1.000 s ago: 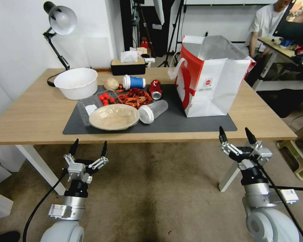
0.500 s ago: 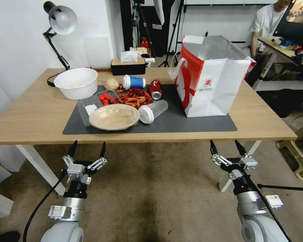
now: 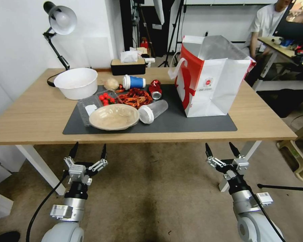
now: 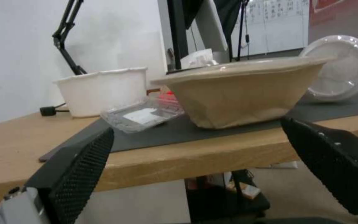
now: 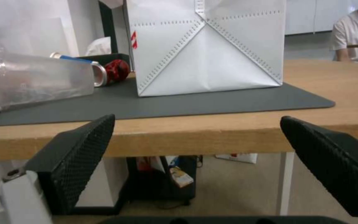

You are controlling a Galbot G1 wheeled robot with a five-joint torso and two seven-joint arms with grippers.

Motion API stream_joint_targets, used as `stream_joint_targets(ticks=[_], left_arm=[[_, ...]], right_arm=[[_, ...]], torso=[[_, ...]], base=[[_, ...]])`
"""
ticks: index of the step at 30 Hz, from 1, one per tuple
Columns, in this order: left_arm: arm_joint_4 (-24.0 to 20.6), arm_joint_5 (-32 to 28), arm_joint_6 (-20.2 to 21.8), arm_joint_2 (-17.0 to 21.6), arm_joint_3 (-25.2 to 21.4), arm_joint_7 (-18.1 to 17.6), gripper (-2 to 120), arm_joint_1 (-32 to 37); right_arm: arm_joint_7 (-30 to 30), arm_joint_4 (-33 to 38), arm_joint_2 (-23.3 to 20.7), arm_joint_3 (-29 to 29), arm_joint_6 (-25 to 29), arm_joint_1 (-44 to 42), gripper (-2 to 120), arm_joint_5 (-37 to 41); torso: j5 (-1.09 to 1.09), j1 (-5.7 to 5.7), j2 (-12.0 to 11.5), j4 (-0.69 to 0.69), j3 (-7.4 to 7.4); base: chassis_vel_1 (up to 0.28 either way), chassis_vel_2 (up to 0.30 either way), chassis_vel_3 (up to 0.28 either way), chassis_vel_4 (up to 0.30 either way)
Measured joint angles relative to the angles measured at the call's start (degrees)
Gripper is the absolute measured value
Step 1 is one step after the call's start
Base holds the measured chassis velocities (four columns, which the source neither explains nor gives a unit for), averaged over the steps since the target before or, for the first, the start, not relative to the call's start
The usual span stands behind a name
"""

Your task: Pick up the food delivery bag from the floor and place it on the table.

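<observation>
The food delivery bag (image 3: 210, 79), white with a red side panel and foil lining, stands upright on the dark mat at the right half of the table (image 3: 30, 114); its white front face (image 5: 208, 49) fills the right wrist view. My right gripper (image 3: 220, 151) hangs open below the table's front edge, in front of the bag and apart from it. My left gripper (image 3: 88, 150) is open and empty below the front edge at the left, facing a tan bowl (image 4: 237, 90). Brownish carpet floor (image 3: 151, 195) lies beneath both arms.
On the mat lie a tan bowl (image 3: 113, 116), a clear cup on its side (image 3: 153, 111), a clear tray (image 3: 91, 107), red food scraps (image 3: 135, 97), a blue cup (image 3: 134, 82) and a red can (image 3: 155, 89). A white bowl (image 3: 76, 83), lamp (image 3: 59, 25) and tissue box (image 3: 128, 66) stand behind.
My right gripper has dropped and drawn back toward me, from the table's front edge to below it, staying open. The left arm has sunk slightly and the bag has not moved.
</observation>
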Motion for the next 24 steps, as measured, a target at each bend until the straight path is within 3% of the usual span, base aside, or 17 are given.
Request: stream_joint_targets(ticks=[24], left_arm=[[-0.1,0.6,0.6,0.1,-0.2,0.0,100,0.1]], right_arm=[[-0.4,0.0,-0.2,0.3,0.2,-0.1,100,0.2]], torso=[[0.00,0.00,0.0,0.00,0.00]], base=[[0.000,0.000,0.000,0.000]])
